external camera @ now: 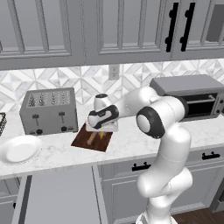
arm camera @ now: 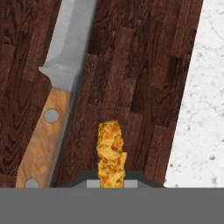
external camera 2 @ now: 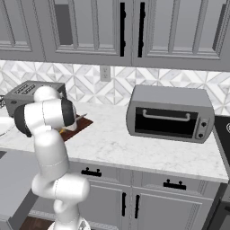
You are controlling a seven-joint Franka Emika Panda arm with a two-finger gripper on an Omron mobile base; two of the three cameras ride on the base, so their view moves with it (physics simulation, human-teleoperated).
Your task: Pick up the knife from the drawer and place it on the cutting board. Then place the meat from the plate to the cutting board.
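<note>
Claw (arm camera: pixel 112 183) clamped on meat (arm camera: pixel 110 151), over cutting board (arm camera: pixel 131 65), knife (arm camera: pixel 54 96) lying alongside

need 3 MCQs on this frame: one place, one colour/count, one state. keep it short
1. Where does the knife lie?
A. on the cutting board
B. in the drawer
C. on the plate

2. What colour is the knife's handle?
A. black
B. tan wood
C. white

3. What is the state of the gripper?
A. open over the plate
C. shut on nothing
B. shut on the meat

Answers: 1 A, the hand view shows blade and handle flat on the dark wood. 2 B, light wood grain with metal rivets. 3 B, the orange strip sits between the fingertips over the board.
</note>
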